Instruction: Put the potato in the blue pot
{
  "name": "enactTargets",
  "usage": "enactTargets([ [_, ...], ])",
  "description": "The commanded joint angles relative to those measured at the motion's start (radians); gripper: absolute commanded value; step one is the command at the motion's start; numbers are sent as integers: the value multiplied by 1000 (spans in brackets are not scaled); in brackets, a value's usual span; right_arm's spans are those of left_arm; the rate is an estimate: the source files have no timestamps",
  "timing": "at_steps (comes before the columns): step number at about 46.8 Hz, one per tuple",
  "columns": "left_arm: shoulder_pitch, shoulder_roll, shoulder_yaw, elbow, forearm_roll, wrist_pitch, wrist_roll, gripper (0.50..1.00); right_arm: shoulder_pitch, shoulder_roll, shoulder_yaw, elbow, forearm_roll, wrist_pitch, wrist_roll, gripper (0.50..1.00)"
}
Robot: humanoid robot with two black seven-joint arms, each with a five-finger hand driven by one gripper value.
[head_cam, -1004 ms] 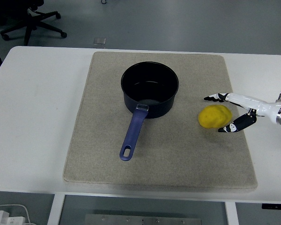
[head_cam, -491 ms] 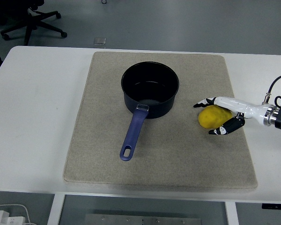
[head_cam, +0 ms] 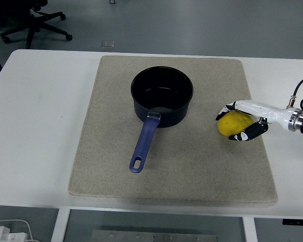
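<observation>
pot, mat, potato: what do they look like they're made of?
Pot: likely enamelled or coated metal, dark blue, with glints on its black inside; the blue handle looks like plastic. Mat: beige, matte, looks felt-like or woven. Potato, held in the right robot hand: bright yellow with slight dimples and darker spots, so probably a plastic or foam dummy, though the look leaves that open.

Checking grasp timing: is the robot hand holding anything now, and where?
The right robot hand wraps the potato, fingers over its top and right side.

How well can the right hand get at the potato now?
Probably yes: the right hand already curls around the potato on the mat, and nothing stands between them.
</observation>
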Motion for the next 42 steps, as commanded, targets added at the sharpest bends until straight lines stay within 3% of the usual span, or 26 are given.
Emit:
enactTargets([
  [1,0,0,0,0,0,0,0,994,8,0,0,0,3,1,0,500],
  [18,0,0,0,0,0,0,0,996,106,-15,2,14,23,15,-2,500],
  [42,0,0,0,0,0,0,0,994,376,3,2,2,44,153,-14,500],
])
